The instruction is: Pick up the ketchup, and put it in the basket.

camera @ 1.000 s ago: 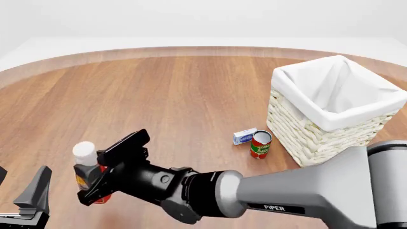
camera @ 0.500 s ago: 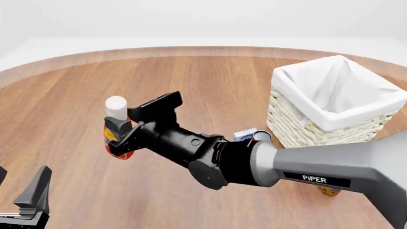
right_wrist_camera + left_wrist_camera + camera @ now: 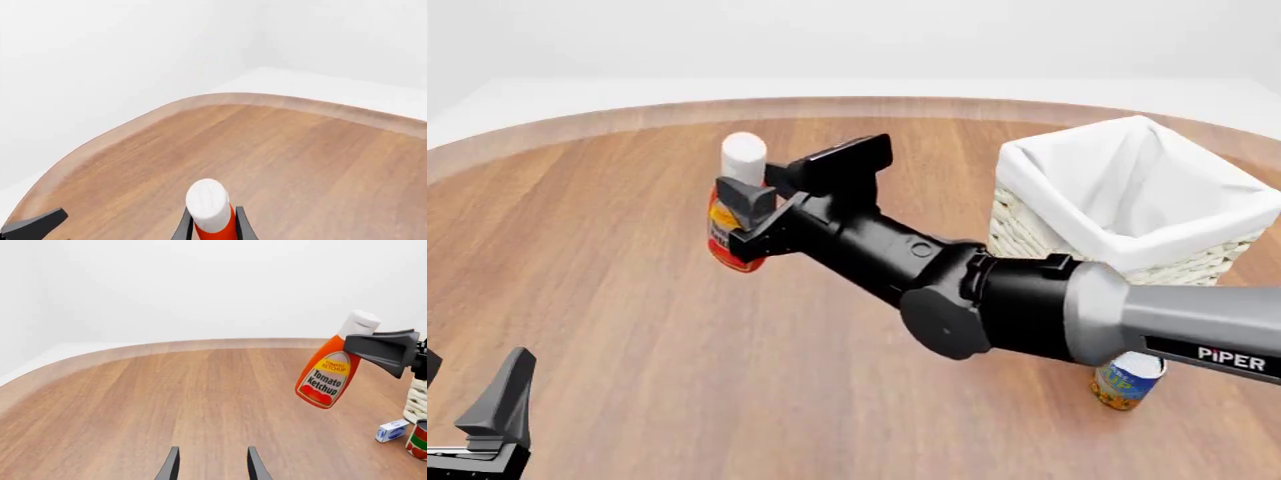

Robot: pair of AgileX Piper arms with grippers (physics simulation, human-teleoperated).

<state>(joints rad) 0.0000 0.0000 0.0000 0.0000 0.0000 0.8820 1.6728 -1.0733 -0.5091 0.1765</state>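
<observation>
Ketchup point(image 3: 735, 222) in right jaws, airborne

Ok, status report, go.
Right hand shut on ketchup, lifted clear of table. Left hand open, idle. Basket ahead, path open.

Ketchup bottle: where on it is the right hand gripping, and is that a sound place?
The right hand grips the ketchup at the narrow shoulder just under the white cap, from the side. The neck tapers there, so the fingers span it easily; the bottle hangs tilted, which suggests some swing.
</observation>
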